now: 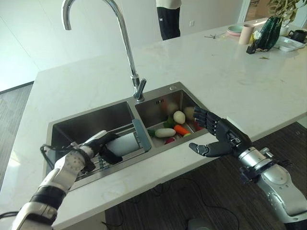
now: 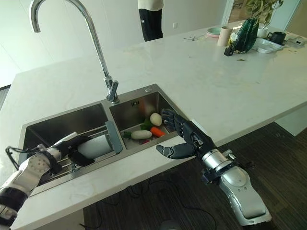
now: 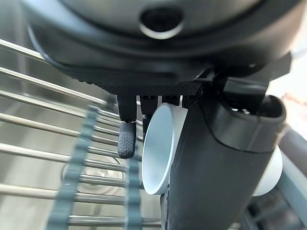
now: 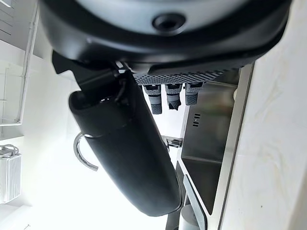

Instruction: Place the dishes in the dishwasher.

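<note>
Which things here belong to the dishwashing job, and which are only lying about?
Job: white cup held in the left hand; rack over the left basin; right hand, open above the sink edge.

Lying about: vegetables in the right basin; faucet; plates, mug and tray far along the counter.

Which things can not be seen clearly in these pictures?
- Cup: the left robot hand covers its middle in the left wrist view.
- Vegetables: partly behind the right robot hand in the eye views.
- Items at the counter's far end: too small.
</note>
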